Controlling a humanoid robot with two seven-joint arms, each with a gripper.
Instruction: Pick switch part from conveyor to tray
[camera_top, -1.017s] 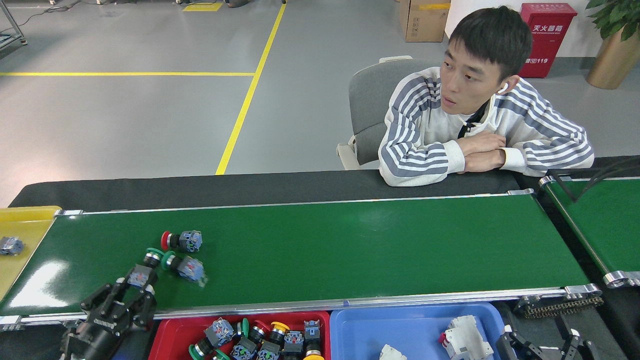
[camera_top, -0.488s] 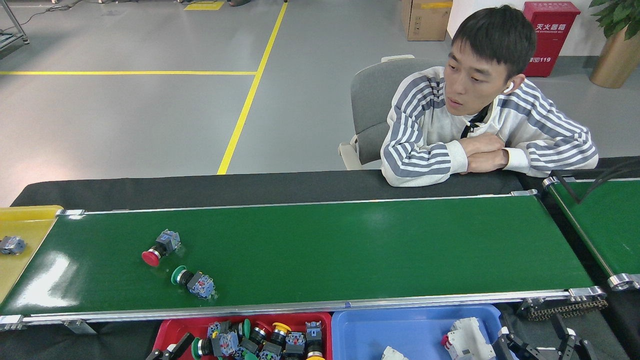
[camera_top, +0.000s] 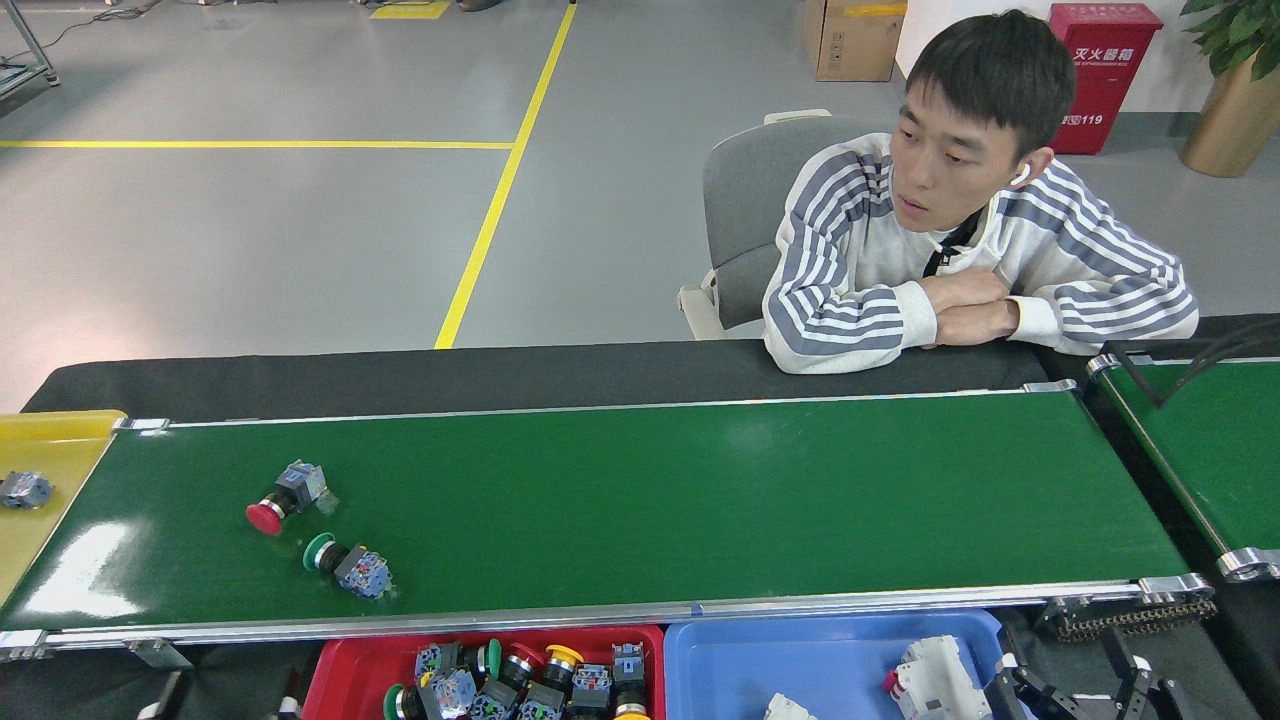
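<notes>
At the bottom right corner of the head view, the right gripper is showing only as dark fingers rising beside the blue tray, too dark and too cropped to tell whether it is open or closed, and nothing is showing between the fingers. The left gripper is showing only as two fingertips at the bottom edge, left of the red tray, spread apart, so it is open. Outward from there, the red tray is lying just under the near rail of the conveyor, already holding a heap of push-button parts. Two switch parts are resting on the belt at its left end, directly beyond that red tray and well apart from the right gripper. The green-capped switch part is lying nearer the robot, close to the near rail, its long axis running roughly along the belt with the cap pointing left and the blue-grey contact block trailing right. The red-capped switch part is lying just beyond it and slightly further left, angled diagonally, cap towards the near left and block towards the far right. Both are sitting on the left arm's side, so that arm looks the nearer one for the coming pick, reaching up and forward over the rail, with the jaws likely closing across the narrow body. A person is leaning on the far side of the table, arms folded, clear of the belt.
</notes>
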